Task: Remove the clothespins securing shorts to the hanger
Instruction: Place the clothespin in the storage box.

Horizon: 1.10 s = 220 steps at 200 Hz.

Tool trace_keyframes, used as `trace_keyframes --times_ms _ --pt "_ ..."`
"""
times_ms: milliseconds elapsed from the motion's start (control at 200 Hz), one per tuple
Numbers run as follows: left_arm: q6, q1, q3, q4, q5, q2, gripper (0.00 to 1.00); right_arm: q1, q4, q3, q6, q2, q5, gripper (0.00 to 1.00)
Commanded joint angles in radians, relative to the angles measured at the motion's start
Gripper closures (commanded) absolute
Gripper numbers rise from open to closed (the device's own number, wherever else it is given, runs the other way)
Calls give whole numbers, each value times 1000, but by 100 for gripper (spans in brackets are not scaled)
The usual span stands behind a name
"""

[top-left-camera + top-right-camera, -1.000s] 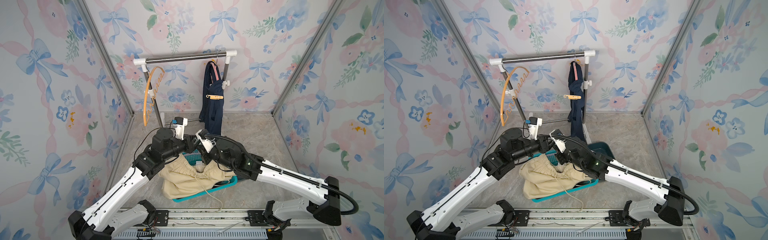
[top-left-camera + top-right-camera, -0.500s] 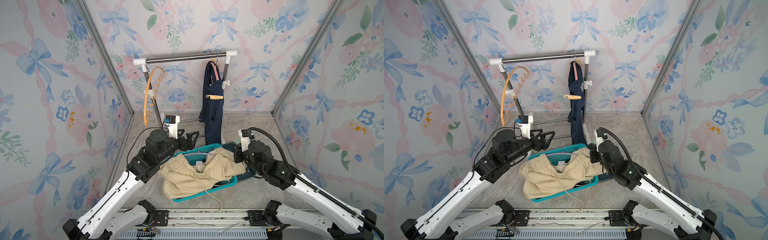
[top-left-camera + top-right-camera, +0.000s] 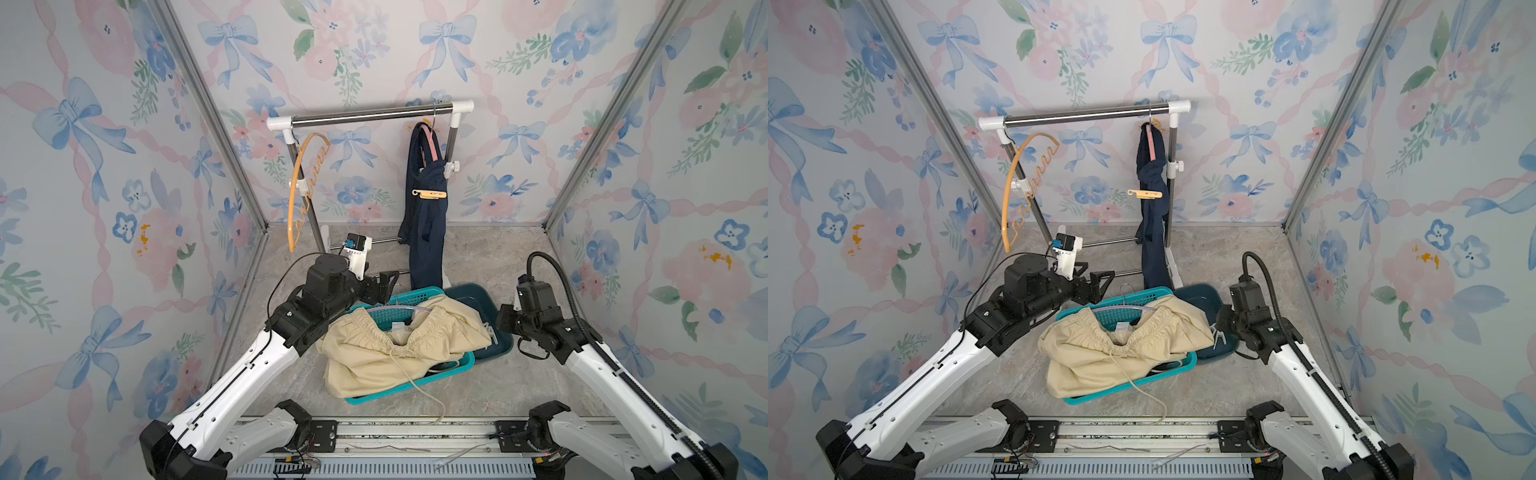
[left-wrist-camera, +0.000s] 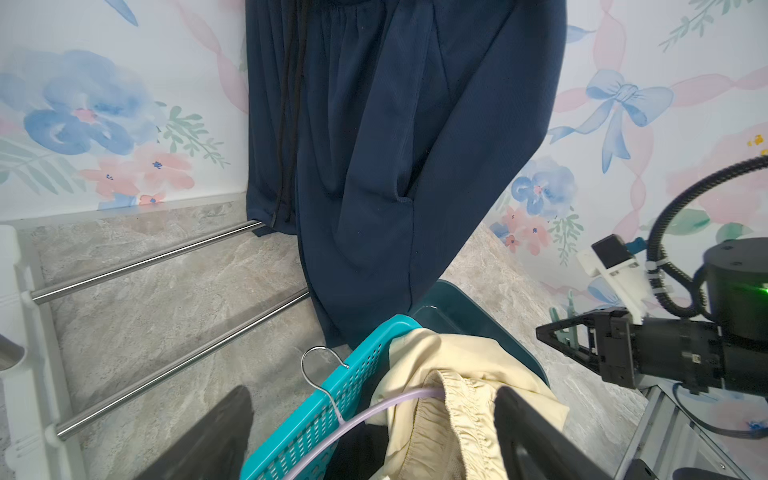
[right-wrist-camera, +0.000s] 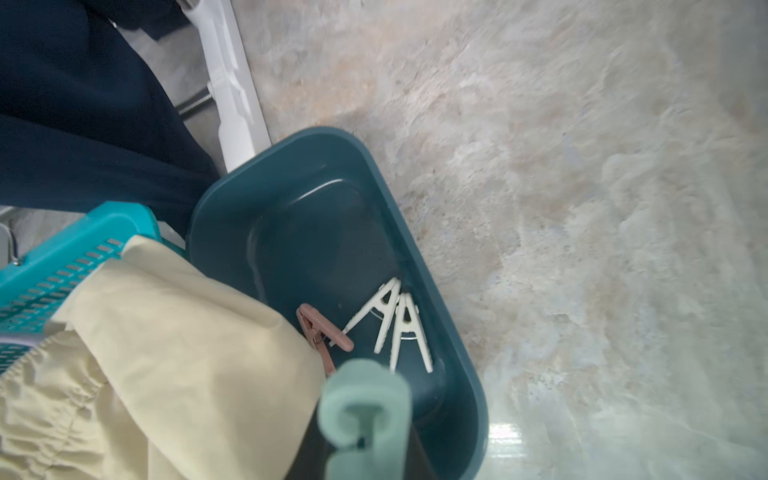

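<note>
Two grippers noted: left gripper (image 3: 384, 286) spread wide; right gripper (image 4: 545, 336) clamped on mint clothespin (image 5: 365, 411), at basket's (image 3: 409, 297) three o'clock.

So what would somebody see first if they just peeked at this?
Probably the navy shorts hanging on the rail at the back, an orange clothespin clipped on. Then the cream shorts heaped over the teal basket in the middle. The right end effector pinches a mint green clothespin right by a dark bin.
</note>
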Motion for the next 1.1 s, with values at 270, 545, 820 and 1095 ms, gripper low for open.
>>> trace_keyframes --times_ms 270,545,820,1095 --pt "26 33 5 -22 45 5 9 -2 45 31 -48 216 -86 98" --pt "42 53 -14 -22 51 8 8 33 56 60 -65 314 -85 95" --pt "50 95 -23 -56 114 16 7 38 44 79 -83 342 -62 92" --pt "130 98 -21 -174 135 81 13 36 18 78 -91 358 -46 80"
